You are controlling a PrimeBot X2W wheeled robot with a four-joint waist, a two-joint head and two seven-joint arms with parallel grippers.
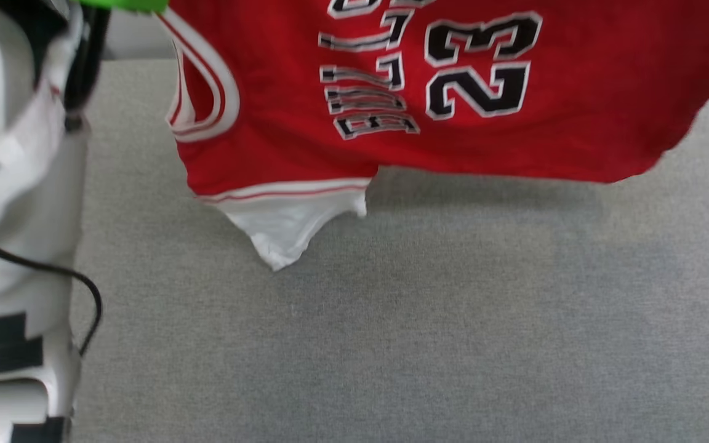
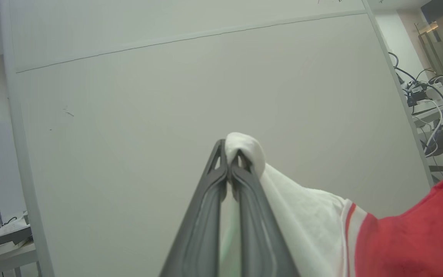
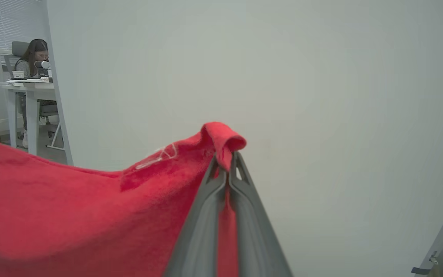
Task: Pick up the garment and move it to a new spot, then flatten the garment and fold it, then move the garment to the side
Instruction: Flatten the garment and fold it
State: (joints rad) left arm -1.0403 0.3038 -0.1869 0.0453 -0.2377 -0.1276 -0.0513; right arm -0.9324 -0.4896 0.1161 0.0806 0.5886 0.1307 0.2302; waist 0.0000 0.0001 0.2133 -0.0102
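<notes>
The garment (image 1: 465, 104), a red T-shirt with white sleeves, black lettering and a "23", hangs spread above the grey table (image 1: 391, 344); one white sleeve (image 1: 287, 227) dangles at its lower edge. In the left wrist view my left gripper (image 2: 229, 159) is shut on a white sleeve (image 2: 302, 207), with red cloth (image 2: 413, 242) beyond it. My right gripper (image 3: 226, 159) is shut on a bunched red hem corner (image 3: 221, 136), and the red cloth (image 3: 71, 215) sags away to the left. My pale left arm (image 1: 16, 184) rises along the left edge of the head view.
A pale partition wall (image 2: 214, 96) stands behind both grippers. A person (image 3: 33, 57) sits at a desk (image 3: 29, 90) far off to the left in the right wrist view. Desks with cables (image 2: 433, 104) lie at the right in the left wrist view.
</notes>
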